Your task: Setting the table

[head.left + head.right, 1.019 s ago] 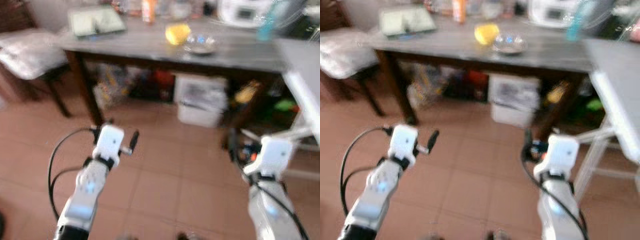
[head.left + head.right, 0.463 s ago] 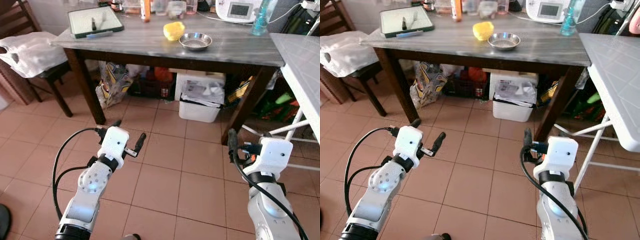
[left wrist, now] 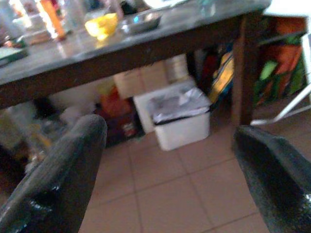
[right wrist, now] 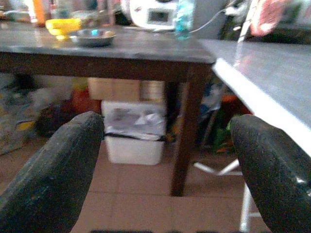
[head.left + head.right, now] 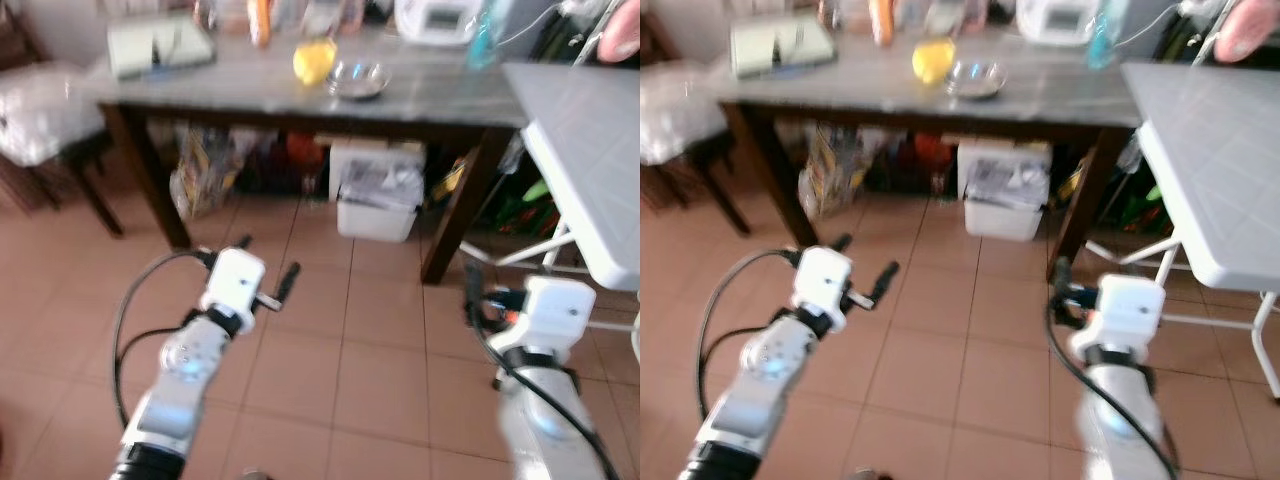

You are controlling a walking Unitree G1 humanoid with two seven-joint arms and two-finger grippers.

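A dark wooden table [image 5: 420, 100] stands ahead across the tiled floor. On it are a metal bowl [image 5: 357, 80], a yellow object [image 5: 313, 60] beside it and a green-rimmed tray [image 5: 160, 45] at its left end. A white folding table [image 5: 585, 140] stands to the right. Both arms are held out at about table-top height, well short of the tables. My left gripper [image 3: 170, 145] is open with nothing in it. My right gripper [image 4: 167, 160] is likewise open and holds nothing. The head views are blurred.
Under the dark table sit a white bin [image 5: 377, 205], bags and boxes. A chair with a white bundle [image 5: 40, 110] stands at the left. Bottles and a white appliance [image 5: 432, 15] line the table's back. A blurred pinkish shape [image 5: 622, 35] shows at the top right.
The whole picture has shifted and blurred, so the camera has turned a little to the right; more of the white table shows. Both arms keep their pose, fingers still apart.
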